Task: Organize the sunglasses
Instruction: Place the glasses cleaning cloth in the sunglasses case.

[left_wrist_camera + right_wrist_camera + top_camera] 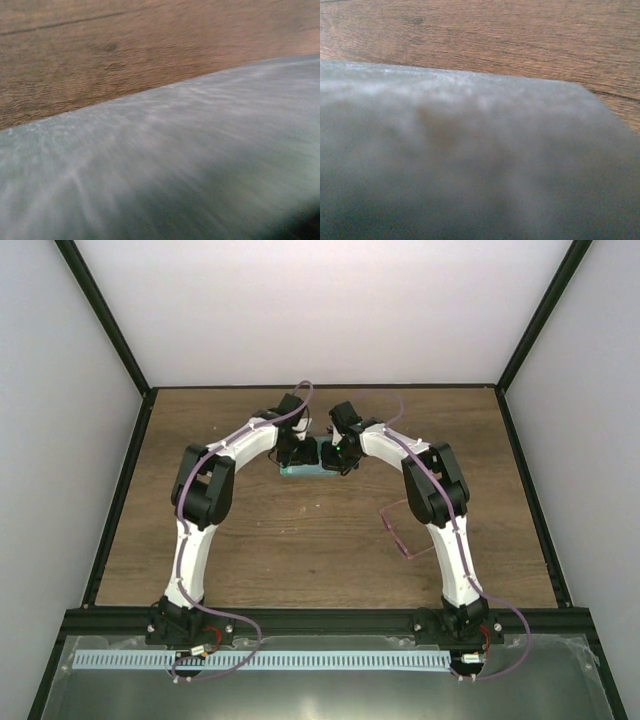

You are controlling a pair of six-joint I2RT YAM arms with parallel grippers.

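Right gripper (338, 452), seen from above, meets the left gripper (297, 448) over a small grey-blue case (300, 471) at the far middle of a wooden table (300, 550). Its jaws are pressed together, though whether they pinch anything cannot be told. The left gripper's jaws are hidden, so their state cannot be told either. Pink, see-through sunglasses (398, 530) lie flat on the table, well apart from the case and just beside the right arm (440, 505), with thin arms that look unfolded. By this view the task seems barely begun: the sunglasses are not yet in the case. From the left wrist, a blurred grey-blue surface, probably the case (175, 165), fills the lower picture, wood behind it; no fingers show. From the right wrist, the same blurred grey surface (470, 165) fills most of the picture, wood beyond, no fingers visible.
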